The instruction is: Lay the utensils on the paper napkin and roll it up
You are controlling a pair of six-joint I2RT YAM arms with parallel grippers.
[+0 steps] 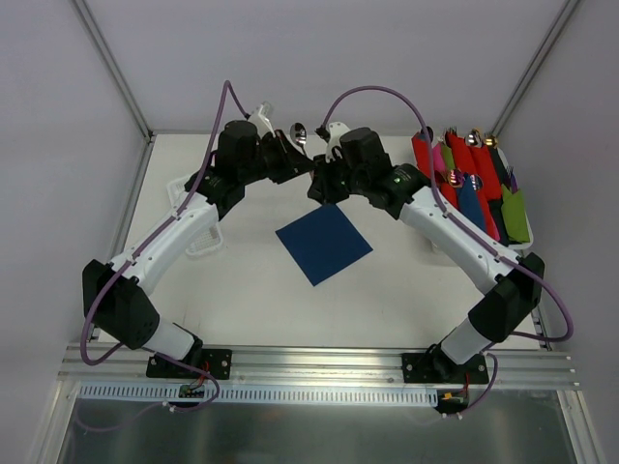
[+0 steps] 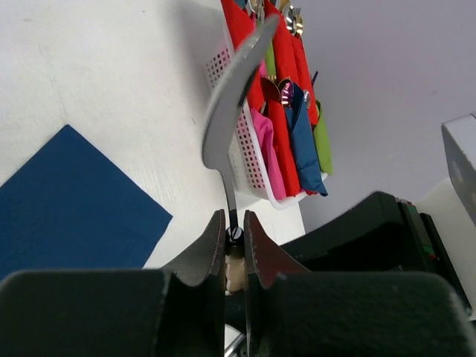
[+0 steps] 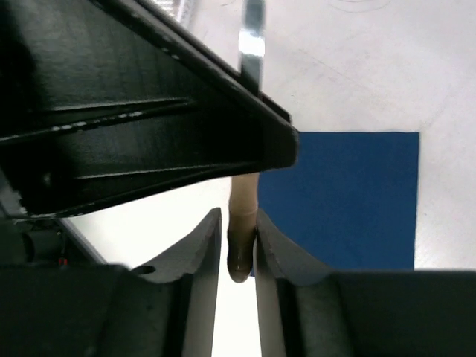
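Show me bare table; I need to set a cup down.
Free: table between navy napkin and arm bases, and left of the napkin. Crowded: left gripper and right gripper share a spoon at the far side; basket of rolls on the right.

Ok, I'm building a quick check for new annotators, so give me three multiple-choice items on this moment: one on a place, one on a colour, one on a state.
1. Where is the navy napkin?
A. in the bin of rolls
B. flat in the middle of the table
C. in a gripper

2. What colour is the handle of the spoon?
A. pale tan
B. red
C. green

3. How is the left gripper?
A. wide open
B. shut on a red roll
C. shut on the spoon's neck

Answers:
1 B: the top view shows it spread out on the white surface.
2 A: the right wrist view shows the tan end.
3 C: the left wrist view shows it clamped on the thin metal neck.
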